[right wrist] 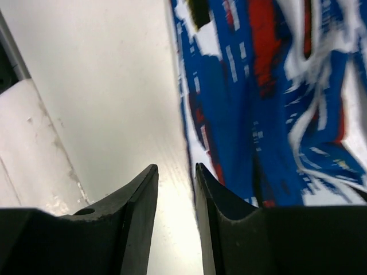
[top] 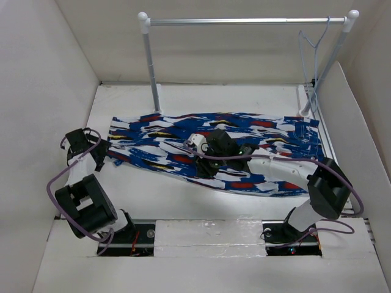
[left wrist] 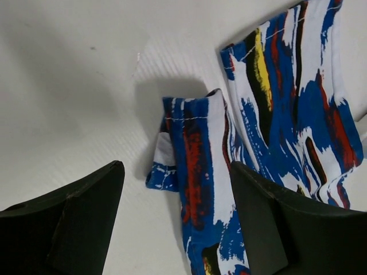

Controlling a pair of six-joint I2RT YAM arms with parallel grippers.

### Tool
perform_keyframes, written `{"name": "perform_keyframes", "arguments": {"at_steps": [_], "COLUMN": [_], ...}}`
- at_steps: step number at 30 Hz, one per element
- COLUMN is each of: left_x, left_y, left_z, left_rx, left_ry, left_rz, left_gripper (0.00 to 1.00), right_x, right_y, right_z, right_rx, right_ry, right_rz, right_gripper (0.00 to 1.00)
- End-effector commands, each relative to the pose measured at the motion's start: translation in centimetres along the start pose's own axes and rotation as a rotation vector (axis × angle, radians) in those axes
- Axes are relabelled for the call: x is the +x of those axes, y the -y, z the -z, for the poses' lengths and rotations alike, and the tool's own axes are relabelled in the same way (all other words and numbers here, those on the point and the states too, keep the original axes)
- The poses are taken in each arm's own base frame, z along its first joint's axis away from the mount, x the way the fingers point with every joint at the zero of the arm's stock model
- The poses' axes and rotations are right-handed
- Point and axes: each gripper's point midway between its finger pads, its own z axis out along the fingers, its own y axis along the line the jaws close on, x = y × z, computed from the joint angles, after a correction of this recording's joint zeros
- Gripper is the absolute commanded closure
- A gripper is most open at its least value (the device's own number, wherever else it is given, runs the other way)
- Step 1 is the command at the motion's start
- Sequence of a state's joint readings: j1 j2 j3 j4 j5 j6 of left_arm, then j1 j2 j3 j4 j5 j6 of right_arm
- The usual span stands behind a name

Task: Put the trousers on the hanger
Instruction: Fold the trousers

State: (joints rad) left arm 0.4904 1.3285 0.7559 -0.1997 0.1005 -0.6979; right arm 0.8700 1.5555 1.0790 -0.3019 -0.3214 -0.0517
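Observation:
The trousers (top: 153,140) lie spread flat across the table, left to right. The hanger (top: 311,46) hangs by its hook at the right end of the rail. My left gripper (top: 102,156) is at the trousers' left end. In the left wrist view it (left wrist: 176,167) is open wide, with a folded leg hem (left wrist: 200,154) between its fingers. My right gripper (top: 204,170) is low over the trousers' near edge at mid table. In the right wrist view it (right wrist: 175,167) is open by a narrow gap, bare table between the fingers and the cloth edge (right wrist: 258,86) along the right finger.
A silver rail (top: 244,21) on white posts (top: 151,67) spans the back of the table. White walls close in on the left, back and right. A strip of bare table (top: 183,201) lies between the trousers and the arm bases.

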Motion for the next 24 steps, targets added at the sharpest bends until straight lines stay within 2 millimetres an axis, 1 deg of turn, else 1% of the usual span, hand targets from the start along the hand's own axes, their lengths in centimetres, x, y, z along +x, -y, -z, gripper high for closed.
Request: {"name": "perform_keyframes", "arguments": {"at_steps": [1, 2, 4, 5, 6, 7, 10, 11, 13, 14, 15, 16, 18, 19, 20, 21, 22, 24], "left_x": [-2.7, -2.7, -2.7, -2.5, -2.3, -2.5, -2.7, -2.2, -1.9, -1.7, -1.5, -1.4, -1.3, -1.5, -1.6, -1.6, -1.9, -2.8], "left_y": [4.4, 4.5, 4.5, 4.3, 4.3, 4.5, 4.4, 3.8, 2.7, 2.4, 2.1, 1.7, 1.7, 2.1, 2.5, 3.1, 3.8, 4.9], "left_z": [0.5, 0.1, -0.4, -1.1, -1.5, -1.6, -2.7, -3.2, -3.9, -4.1, -4.2, -4.4, -4.6, -4.5, -4.3, -4.1, -3.7, -2.0], "left_rx": [0.166, 0.169, 0.161, 0.152, 0.152, 0.156, 0.138, 0.112, 0.052, 0.040, 0.024, 0.009, 0.008, 0.023, 0.039, 0.062, 0.080, 0.112], "left_ry": [0.057, 0.054, 0.039, 0.027, 0.019, 0.021, 0.011, -0.014, -0.031, -0.044, -0.050, -0.051, -0.056, -0.058, -0.059, -0.070, -0.066, -0.041], "left_rz": [-0.032, -0.037, -0.040, -0.042, -0.045, -0.045, -0.049, -0.048, -0.045, -0.044, -0.043, -0.040, -0.038, -0.040, -0.041, -0.040, -0.037, -0.036], "left_gripper": [0.29, 0.30, 0.31, 0.32, 0.35, 0.40, 0.46, 0.46, 0.48, 0.48, 0.50, 0.54, 0.62, 0.79, 0.92, 1.00, 1.00, 1.00], "right_x": [-0.7, -0.3, 0.4, 0.6, 0.6, 0.6, 0.3, -0.3, -0.7, -0.6, -0.9, -0.9, -0.8, -0.8, -0.9, -1.0, -1.1, -1.1], "right_y": [-2.4, -3.0, -3.0, -3.1, -3.3, -3.4, -3.4, -3.4, -3.3, -3.3, -3.3, -3.3, -3.2, -3.3, -3.3, -3.3, -3.3, -3.2], "right_z": [0.3, 0.2, -0.1, -0.1, -0.1, -0.1, 0.5, 0.8, 1.2, 1.2, 1.2, 1.2, 1.0, 1.0, 1.1, 1.1, 1.3, 1.4], "right_rx": [-0.054, -0.065, -0.070, -0.076, -0.083, -0.088, -0.081, -0.075, -0.062, -0.062, -0.061, -0.061, -0.061, -0.062, -0.064, -0.062, -0.059, -0.055], "right_ry": [0.046, 0.038, 0.034, 0.035, 0.041, 0.042, 0.041, 0.051, 0.053, 0.050, 0.053, 0.053, 0.046, 0.045, 0.047, 0.049, 0.056, 0.058], "right_rz": [0.027, 0.028, 0.008, 0.003, 0.007, 0.006, 0.005, 0.010, 0.010, 0.009, 0.010, 0.010, 0.008, 0.006, 0.008, 0.009, 0.010, 0.010], "right_gripper": [0.62, 0.62, 0.61, 0.61, 0.61, 0.61, 0.61, 0.61, 0.61, 0.61, 0.61, 0.61, 0.61, 0.61, 0.61, 0.61, 0.61, 0.61]}}
